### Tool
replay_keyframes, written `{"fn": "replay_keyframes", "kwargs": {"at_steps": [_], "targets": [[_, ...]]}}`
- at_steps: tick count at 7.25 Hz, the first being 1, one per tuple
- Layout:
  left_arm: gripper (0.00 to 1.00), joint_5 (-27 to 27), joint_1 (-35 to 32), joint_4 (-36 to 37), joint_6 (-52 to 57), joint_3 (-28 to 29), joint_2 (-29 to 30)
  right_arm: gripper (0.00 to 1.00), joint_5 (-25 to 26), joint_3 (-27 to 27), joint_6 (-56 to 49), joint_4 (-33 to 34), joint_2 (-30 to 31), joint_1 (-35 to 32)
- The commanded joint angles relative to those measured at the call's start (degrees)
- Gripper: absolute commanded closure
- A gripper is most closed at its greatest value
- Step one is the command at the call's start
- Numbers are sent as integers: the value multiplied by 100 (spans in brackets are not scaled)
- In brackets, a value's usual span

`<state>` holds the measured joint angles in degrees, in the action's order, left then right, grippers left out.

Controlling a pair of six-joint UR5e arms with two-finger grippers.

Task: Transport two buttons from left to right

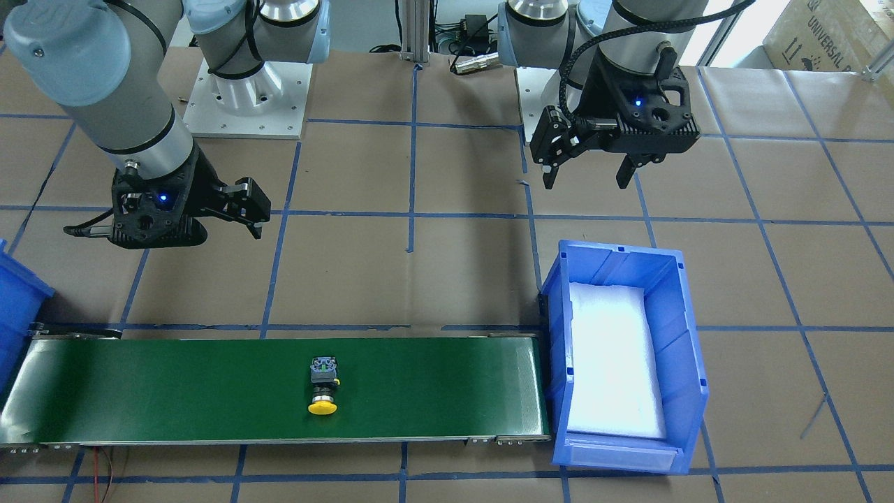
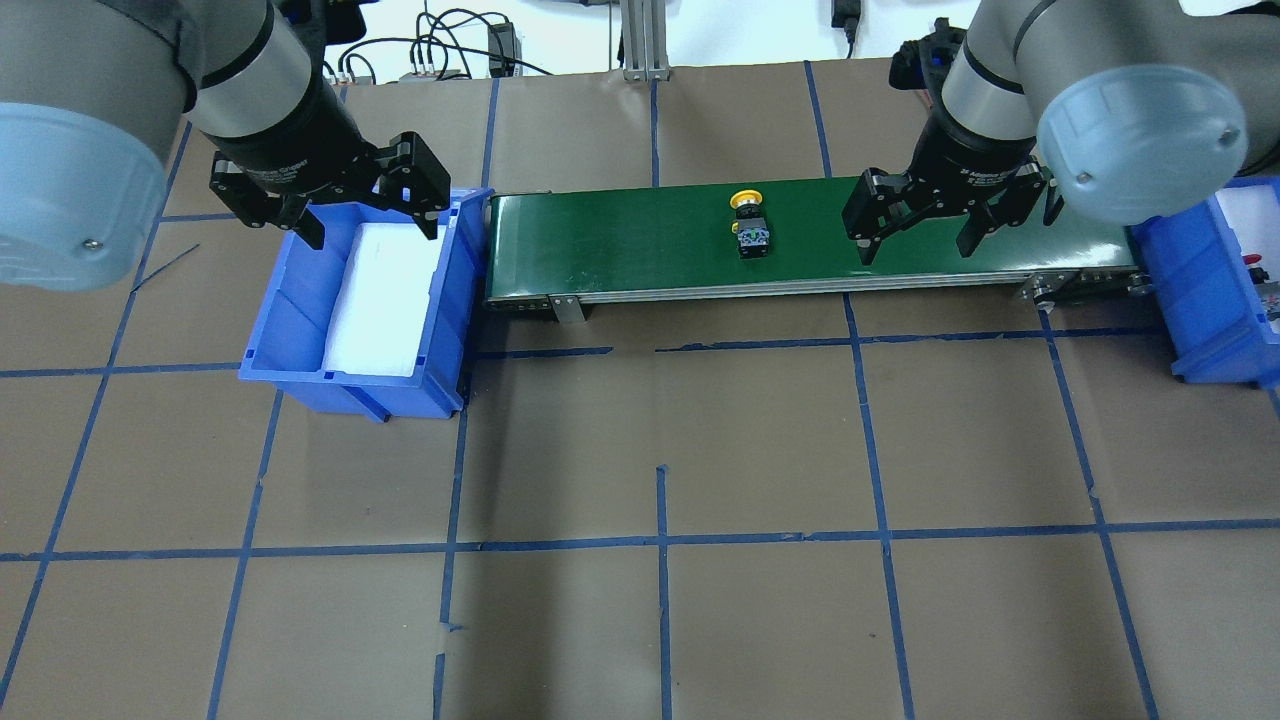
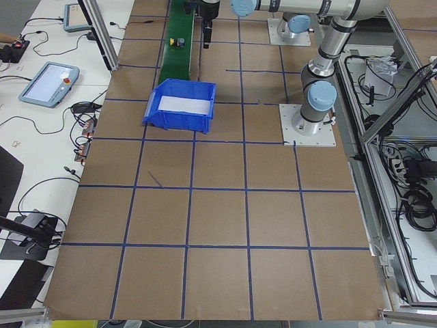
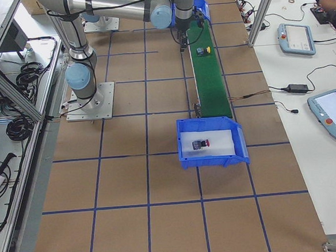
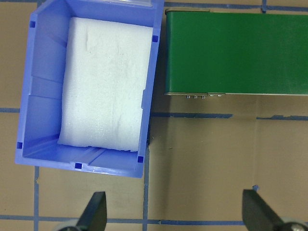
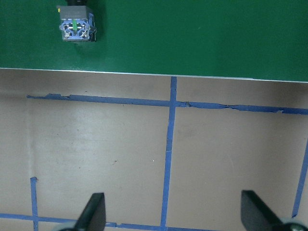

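Note:
The yellow button (image 1: 323,388) lies on its side near the middle of the green conveyor belt (image 1: 174,391); it also shows in the overhead view (image 2: 750,225) and the right wrist view (image 6: 75,26). The red button (image 4: 201,143) lies on white foam in the right-hand blue bin (image 4: 239,150). My right gripper (image 2: 918,254) is open and empty, above the table in front of the belt, to the right of the yellow button. My left gripper (image 2: 373,236) is open and empty, above the table in front of the left blue bin (image 2: 280,330), which holds only white foam.
The belt runs between the two blue bins. The right bin (image 2: 1200,300) sits at the overhead view's right edge. Brown table with blue tape grid (image 2: 660,540) lies in front. Cables lie behind the belt, and arm bases stand in front of it.

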<state>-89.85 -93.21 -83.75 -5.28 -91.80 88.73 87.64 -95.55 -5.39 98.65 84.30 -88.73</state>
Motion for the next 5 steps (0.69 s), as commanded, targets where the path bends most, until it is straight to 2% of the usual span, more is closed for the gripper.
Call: {"fn": "replay_keyframes", "kwargs": {"at_steps": [1,4,5], "targets": [[0,-14,5,-10,53,65,152,0,-10,-200,-41,5,43,5],[0,-76,92,-45,340,-13,205,0,7,-192,-6,40,25,5],[0,-67,189,-158,369,126,119,0,-1,-192,-6,40,25,5]]}}
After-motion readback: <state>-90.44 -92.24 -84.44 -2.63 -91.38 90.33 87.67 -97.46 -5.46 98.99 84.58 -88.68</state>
